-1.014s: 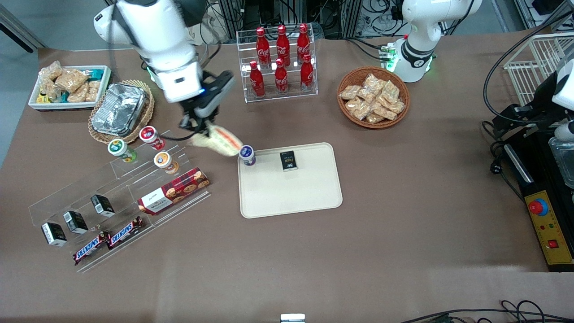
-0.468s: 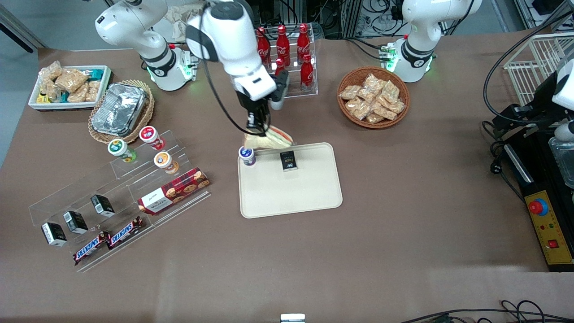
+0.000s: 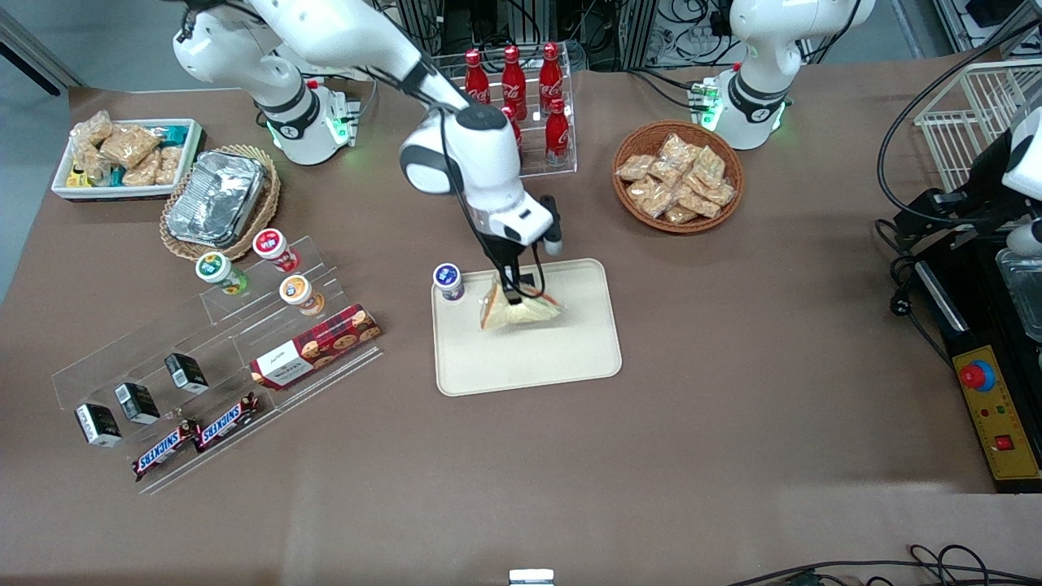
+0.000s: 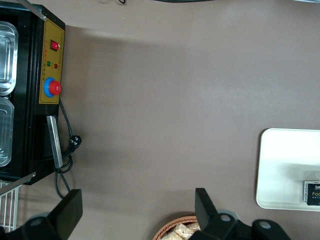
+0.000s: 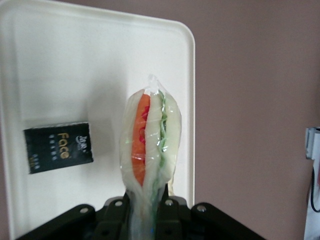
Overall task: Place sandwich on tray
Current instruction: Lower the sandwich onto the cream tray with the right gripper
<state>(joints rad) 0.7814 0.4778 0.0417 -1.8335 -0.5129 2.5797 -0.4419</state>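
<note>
The sandwich [image 3: 518, 310], a wedge of pale bread with orange-red and green filling in clear plastic, hangs from my right gripper [image 3: 514, 294] over the cream-beige tray [image 3: 529, 358]. The gripper is shut on the sandwich's wrapped end. In the right wrist view the sandwich [image 5: 149, 145] is pinched between the fingers of the gripper [image 5: 148, 210], above the tray [image 5: 60, 70]. Whether the sandwich touches the tray I cannot tell. The tray's edge also shows in the left wrist view [image 4: 285, 165].
A small black packet [image 5: 58, 147] lies on the tray beside the sandwich. A purple-lidded cup [image 3: 448, 282] stands at the tray's corner. A cola bottle rack [image 3: 510, 114], a snack basket [image 3: 677, 177], a foil container [image 3: 216, 198] and a clear stepped shelf [image 3: 220, 358] stand around.
My gripper has carried the sandwich from the stepped shelf's side, past the purple-lidded cup, over the tray and lower, nearer the front camera. The sandwich now covers the black packet in the front view.
</note>
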